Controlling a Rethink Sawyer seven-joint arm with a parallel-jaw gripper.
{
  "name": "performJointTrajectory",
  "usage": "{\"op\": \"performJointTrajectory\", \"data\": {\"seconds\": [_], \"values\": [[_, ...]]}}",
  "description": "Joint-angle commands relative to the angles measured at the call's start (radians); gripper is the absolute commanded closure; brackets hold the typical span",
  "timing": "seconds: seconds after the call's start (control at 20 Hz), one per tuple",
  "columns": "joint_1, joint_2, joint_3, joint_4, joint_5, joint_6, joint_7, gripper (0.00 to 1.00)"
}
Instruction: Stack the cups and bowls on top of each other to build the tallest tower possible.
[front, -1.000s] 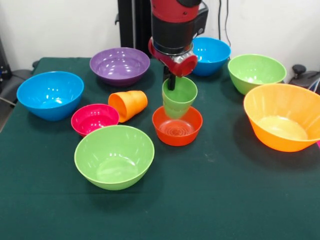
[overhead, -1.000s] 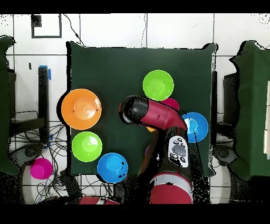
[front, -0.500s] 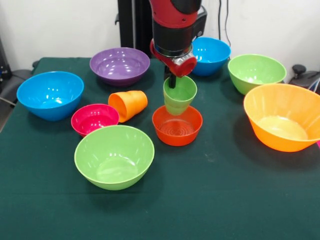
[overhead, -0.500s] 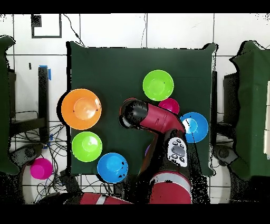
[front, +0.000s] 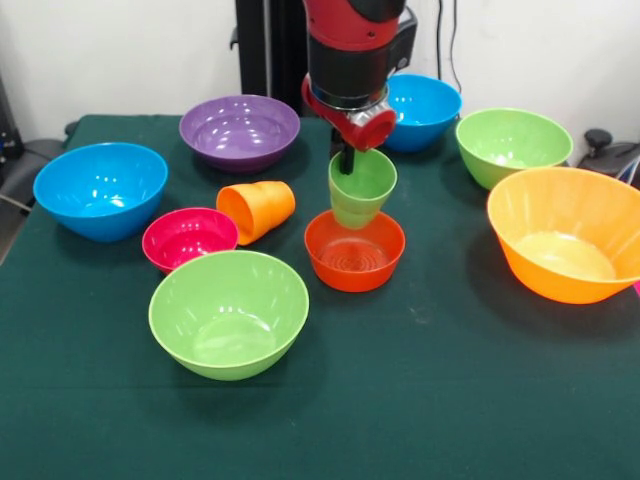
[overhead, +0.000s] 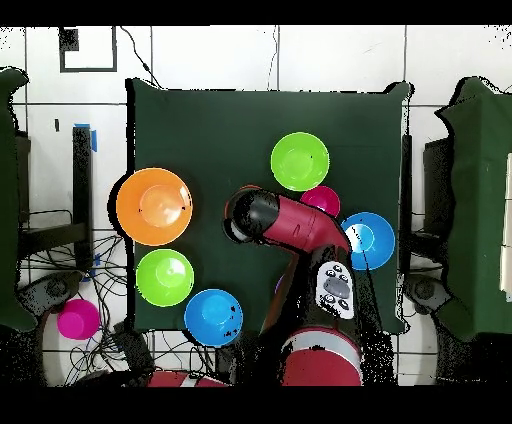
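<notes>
Light green glossy plastic cup (front: 361, 188) hung tilted just above the small orange-red plastic bowl (front: 354, 251), clamped at its far rim by the gripper (front: 346, 160). An orange plastic cup (front: 257, 209) lay tipped beside the small magenta bowl (front: 188, 237); a light green bowl (front: 228, 312) sat nearer.

1. We see the red and black arm (overhead: 300, 235) reaching from the bottom edge over the dark green table (overhead: 230, 120), hiding its own fingers.
2. Beyond the arm's end sits a light green bowl (overhead: 300, 161), with a magenta bowl (overhead: 324, 197) touching it.
3. Left lie the large orange bowl (overhead: 153, 206), another green bowl (overhead: 165, 277) and a blue bowl (overhead: 213, 317).
4. A second blue bowl (overhead: 372, 238) shows right.
</notes>
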Motion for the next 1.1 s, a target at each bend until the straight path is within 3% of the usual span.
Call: {"op": "performJointTrajectory", "data": {"seconds": [0.05,0.45,0.85,1.1], "values": [[0.014,-0.008,0.075,-0.045,-0.034,0.017,0.024,1.00],[0.016,0.005,0.076,-0.064,-0.032,0.013,0.031,1.00],[0.016,0.070,0.082,-0.034,-0.032,-0.032,0.047,1.00],[-0.002,0.102,0.113,-0.030,-0.019,-0.127,0.045,1.00]]}}
